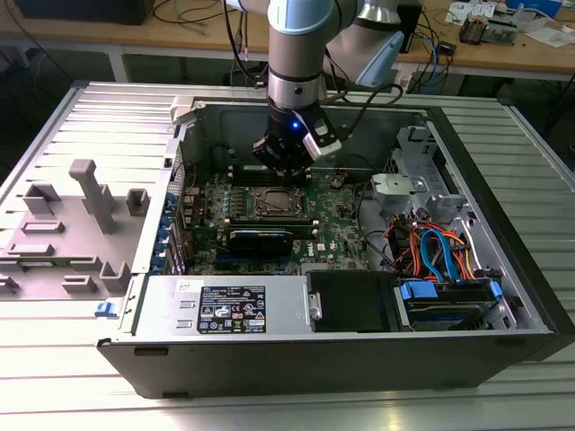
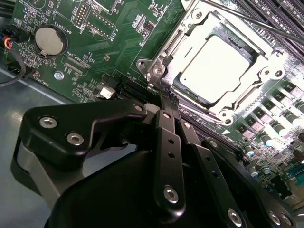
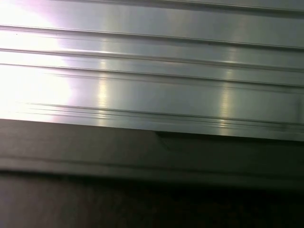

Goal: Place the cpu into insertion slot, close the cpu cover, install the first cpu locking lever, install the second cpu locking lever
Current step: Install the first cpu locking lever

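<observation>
- Fingers [image 2: 167, 102] pressed together, nothing between them, tips down at the corner of the socket in the second wrist view.
- Just past the tips: chip [image 2: 216, 69], bright silver top, seated flat in the socket [image 2: 164, 66].
- Cover [image 2: 256, 57] lying down over the chip, the chip's top showing through its square window.
- Thin wire lever [image 2: 266, 24] running along the far side of the socket frame.
- Green motherboard [image 2: 102, 42] all around, round coin battery [image 2: 47, 40] well off to one side.
- From the exterior view: gripper [image 1: 289, 180] lowered into the open computer case [image 1: 269, 359], right at the socket's far edge.
- Grey ribbed table [image 1: 287, 409] under the case; grey holders [image 1: 94, 193] on the exterior view's left.
- Ribbed metal surface [image 3: 152, 71] across the first wrist view.
</observation>
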Tool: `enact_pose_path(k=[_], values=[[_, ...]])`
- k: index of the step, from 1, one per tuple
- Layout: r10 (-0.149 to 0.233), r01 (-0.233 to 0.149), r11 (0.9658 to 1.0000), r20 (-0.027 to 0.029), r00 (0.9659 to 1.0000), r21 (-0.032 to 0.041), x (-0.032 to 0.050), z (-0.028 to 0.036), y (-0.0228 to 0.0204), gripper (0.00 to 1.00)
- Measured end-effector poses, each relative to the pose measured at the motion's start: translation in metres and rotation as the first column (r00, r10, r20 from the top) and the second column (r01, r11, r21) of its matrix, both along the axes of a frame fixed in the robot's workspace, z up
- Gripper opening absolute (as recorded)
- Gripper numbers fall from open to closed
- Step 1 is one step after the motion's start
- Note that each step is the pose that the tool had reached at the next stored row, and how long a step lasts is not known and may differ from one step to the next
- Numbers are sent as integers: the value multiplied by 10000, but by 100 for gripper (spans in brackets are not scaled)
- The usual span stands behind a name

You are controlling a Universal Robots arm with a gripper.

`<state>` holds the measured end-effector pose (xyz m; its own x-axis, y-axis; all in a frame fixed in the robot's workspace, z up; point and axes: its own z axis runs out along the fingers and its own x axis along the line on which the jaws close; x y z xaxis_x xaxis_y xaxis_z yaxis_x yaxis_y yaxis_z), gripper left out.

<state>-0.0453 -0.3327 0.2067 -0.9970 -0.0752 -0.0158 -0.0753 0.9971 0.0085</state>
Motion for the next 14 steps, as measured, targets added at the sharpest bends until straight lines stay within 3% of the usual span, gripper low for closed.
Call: enact_pose_path(k=[14], values=[[0, 0, 10000, -23, 10000, 0, 18, -25, -39, 11]])
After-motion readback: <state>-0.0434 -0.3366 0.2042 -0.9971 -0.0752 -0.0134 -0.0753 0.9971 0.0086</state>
